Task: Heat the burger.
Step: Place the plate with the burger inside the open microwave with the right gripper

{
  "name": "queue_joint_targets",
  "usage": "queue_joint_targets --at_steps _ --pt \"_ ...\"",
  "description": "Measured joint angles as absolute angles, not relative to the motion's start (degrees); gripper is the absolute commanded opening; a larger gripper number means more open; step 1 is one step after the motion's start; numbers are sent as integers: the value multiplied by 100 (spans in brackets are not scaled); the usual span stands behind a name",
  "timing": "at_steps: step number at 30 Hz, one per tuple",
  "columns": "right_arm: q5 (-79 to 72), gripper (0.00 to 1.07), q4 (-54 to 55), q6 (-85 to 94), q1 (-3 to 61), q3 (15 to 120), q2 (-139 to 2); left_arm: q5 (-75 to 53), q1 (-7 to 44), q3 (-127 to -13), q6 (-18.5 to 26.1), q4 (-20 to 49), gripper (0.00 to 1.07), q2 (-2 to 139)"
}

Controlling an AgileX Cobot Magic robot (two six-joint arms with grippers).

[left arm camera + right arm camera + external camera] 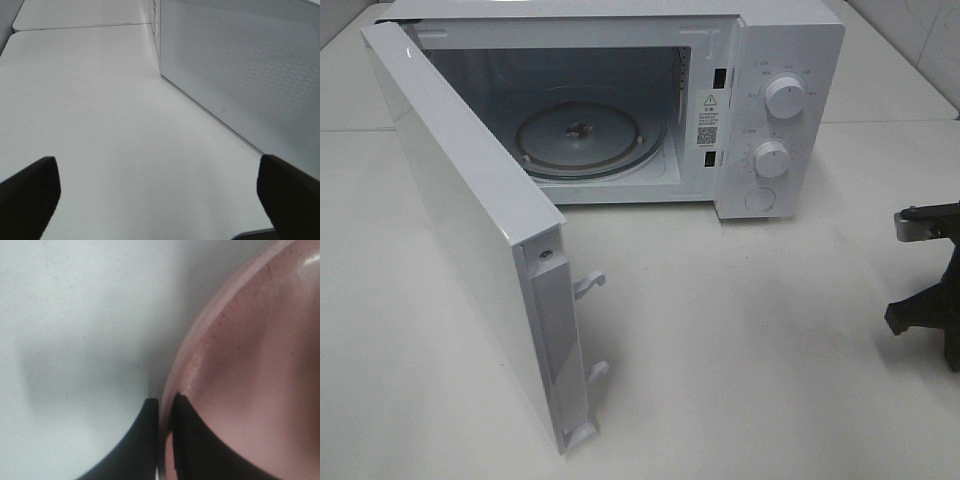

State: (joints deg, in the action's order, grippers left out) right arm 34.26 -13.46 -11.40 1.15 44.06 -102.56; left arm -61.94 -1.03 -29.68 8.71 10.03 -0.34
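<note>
Fingers (30,195) of the left end effector (157,170) stand spread wide with nothing between them, hovering over the flat white desk (100,100) just beside the outer face of the white microwave door (240,75). That door is swung fully open, its latch hooks (590,285) jutting toward the right. Behind it, the boxy white microwave oven (790,120) shows a round clear glass turntable (590,140) with nothing on it. At the far right, the right end effector (165,401) is pinched tight on the rim of a glossy flat pink plate (250,365), one jaw inside the lip and one outside. The burger shows in no view; presumably it rides on that plate, beyond the high camera's right edge. The step in hand looks like carrying the plate to the oven. A rim pinch gives little hold against tipping, so lift slowly and keep the plate level. Enter the cavity squarely, clear of the hooks, and lower the plate centred on the turntable before letting go.
</note>
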Motion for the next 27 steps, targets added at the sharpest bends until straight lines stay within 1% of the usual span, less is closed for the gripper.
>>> queue_joint_targets --at_steps 6,27 --pt "3552 0 -1564 -1329 309 4406 -10256 -6194 -103 -2968 871 1003 100 -34" --pt "4263 0 -2842 -2722 1404 4395 -9924 -6194 -103 -2968 871 1003 100 -34"
